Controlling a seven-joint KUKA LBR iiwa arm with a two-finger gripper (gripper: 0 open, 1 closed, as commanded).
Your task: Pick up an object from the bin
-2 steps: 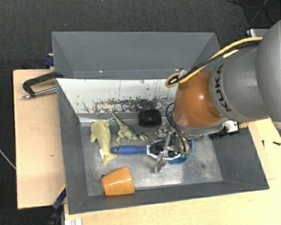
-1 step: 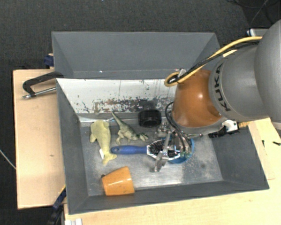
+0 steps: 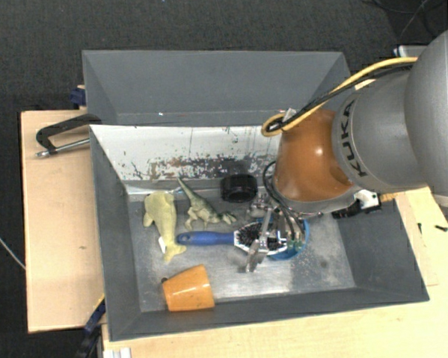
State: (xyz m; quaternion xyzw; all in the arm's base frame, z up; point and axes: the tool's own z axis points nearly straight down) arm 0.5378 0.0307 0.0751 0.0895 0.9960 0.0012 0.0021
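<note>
Tool hangs low at the right middle of the grey bin, at the right end of a blue-handled utensil; spread or pressed together, I cannot tell. Left lie a pale yellow fish toy, an orange cup nearer, a green dinosaur, and a black ring farther.

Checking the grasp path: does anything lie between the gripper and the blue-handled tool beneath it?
Nothing visible does. The gripper sits at the right end of the blue-handled tool. The black ring and green dinosaur toy lie farther back, apart from it.
</note>
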